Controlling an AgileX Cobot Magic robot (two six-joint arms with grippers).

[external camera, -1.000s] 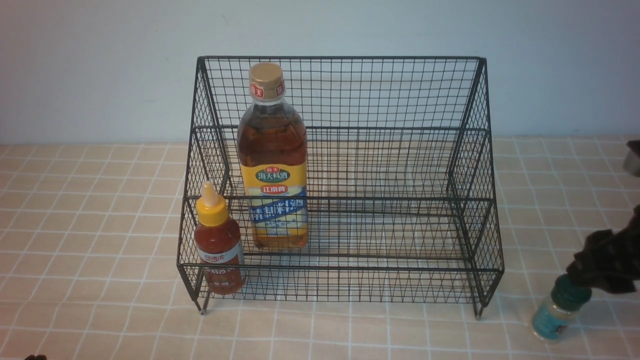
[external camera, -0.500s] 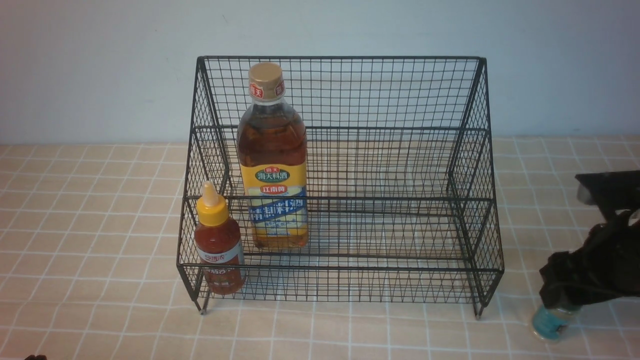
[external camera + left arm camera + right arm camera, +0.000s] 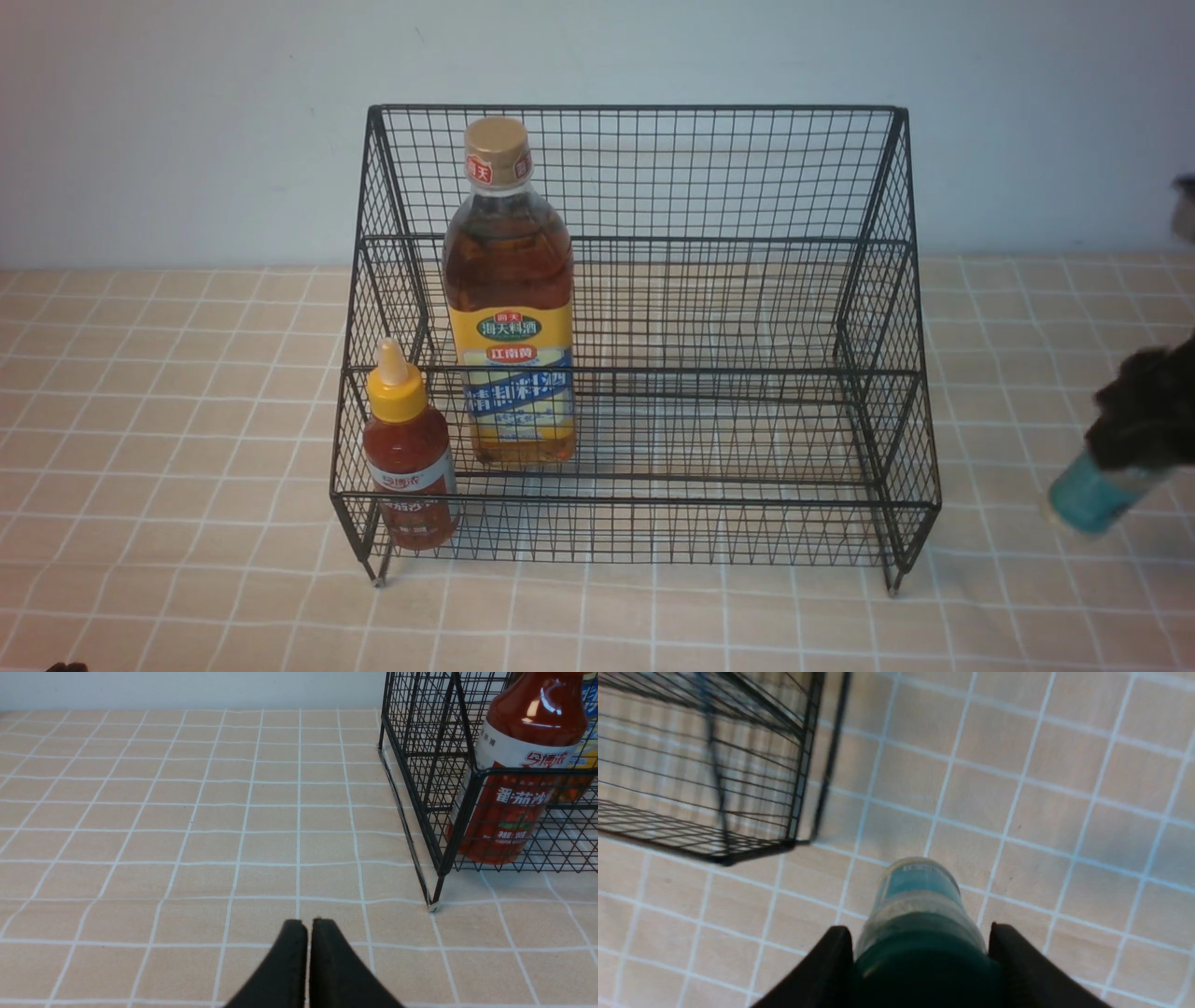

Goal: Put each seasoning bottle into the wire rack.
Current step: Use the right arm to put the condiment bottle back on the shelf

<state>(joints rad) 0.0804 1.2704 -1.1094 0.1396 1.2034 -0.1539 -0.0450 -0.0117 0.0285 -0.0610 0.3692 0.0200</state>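
In the last second the shaker [image 3: 1088, 499] has left the tablecloth [image 3: 168, 420]. It stood upright at about four o'clock from the wire rack [image 3: 635, 107]. Now it hangs higher and tilted, its base swung toward seven o'clock, with the right gripper [image 3: 1134, 434] pinching its dark-green lid. The pick looks done. The tall bottle [image 3: 509, 308] and the red sauce bottle [image 3: 408, 457] already stand in the rack's nine o'clock half, so only this carry seems to remain.

The front view blurs the grip into a dark mass. The right wrist view shows a finger against each side of the lid. Only the left wrist view shows the left gripper [image 3: 308, 933], fingers pressed together on nothing, low over the cloth beside the rack's corner.
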